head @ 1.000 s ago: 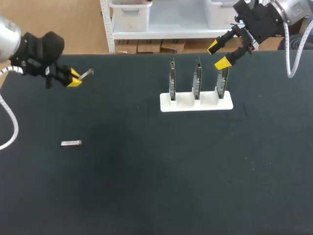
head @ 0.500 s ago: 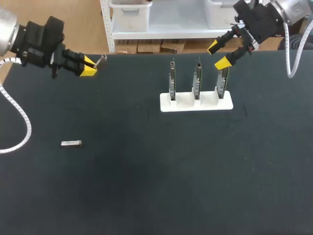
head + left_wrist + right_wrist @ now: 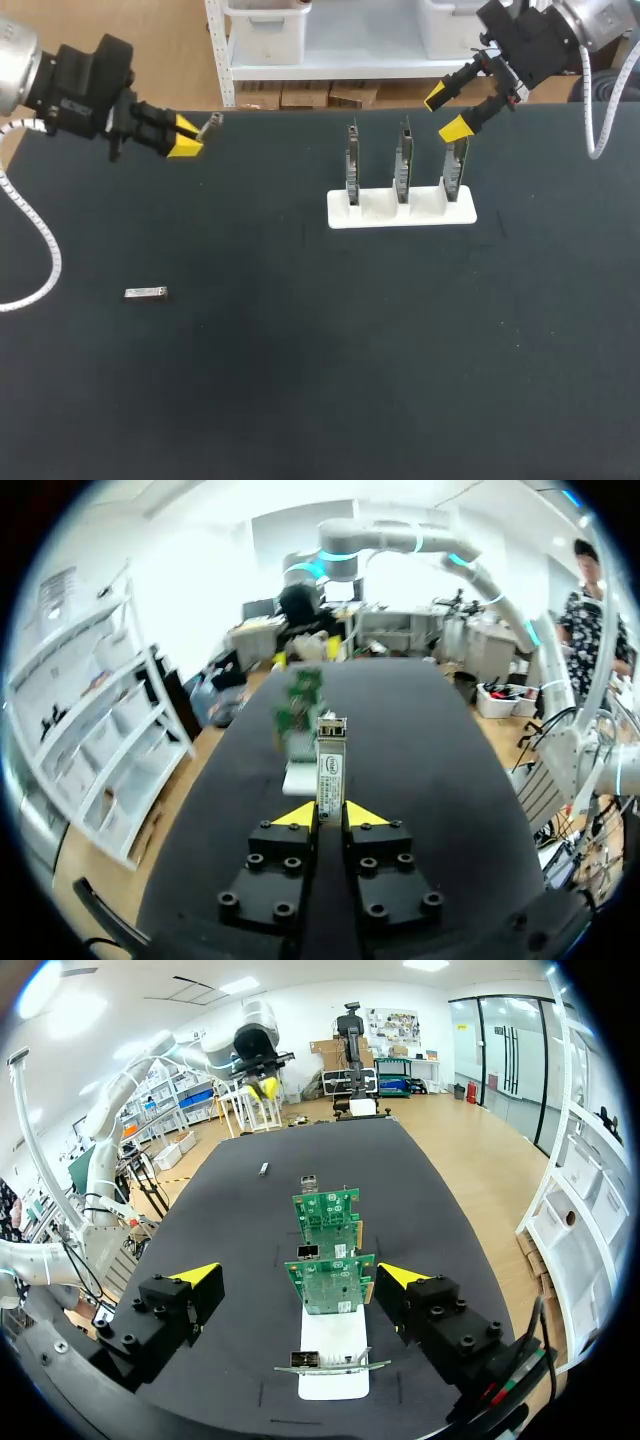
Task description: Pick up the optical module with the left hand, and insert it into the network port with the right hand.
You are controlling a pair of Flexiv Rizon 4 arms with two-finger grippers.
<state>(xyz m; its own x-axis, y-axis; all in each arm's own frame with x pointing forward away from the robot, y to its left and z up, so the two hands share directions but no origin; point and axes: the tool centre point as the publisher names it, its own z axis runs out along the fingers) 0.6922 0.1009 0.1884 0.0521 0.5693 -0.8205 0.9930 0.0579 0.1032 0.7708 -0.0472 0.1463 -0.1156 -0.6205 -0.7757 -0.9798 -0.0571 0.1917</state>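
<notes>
- Status: pick-up looks done. The left gripper point(image 3: 185, 140) is clamped on the optical module point(image 3: 210, 122). Its yellow tips pinch the module's rear end, and the rest juts out ahead of the fingers.
- Module location: off the counter point(image 3: 300, 400), in the air over its far left part. It is well apart from the rack point(image 3: 400, 213) of three upright network cards point(image 3: 403, 160).
- Left to do, as I judge it: pass the module to the right gripper point(image 3: 447, 112), then seat it in a network port point(image 3: 308, 1251). The ports appear as small metal cages at the cards' upper edges. Neither step shows as begun.
- Left arm pose: enters from the left with the gripper tilted down. In the left wrist view the module points down the counter toward the rack.
- Right arm pose: enters from the far right corner with the gripper tilted down. It hangs above the right-hand card, its fingers spread wide and holding nothing. In the right wrist view the cards stand between and ahead of the fingers, not touching them.
- A second module point(image 3: 146, 293) lies flat on the counter, near left, touched by neither arm.
- The two grippers are well apart, so a handover needs both to close in.
</notes>
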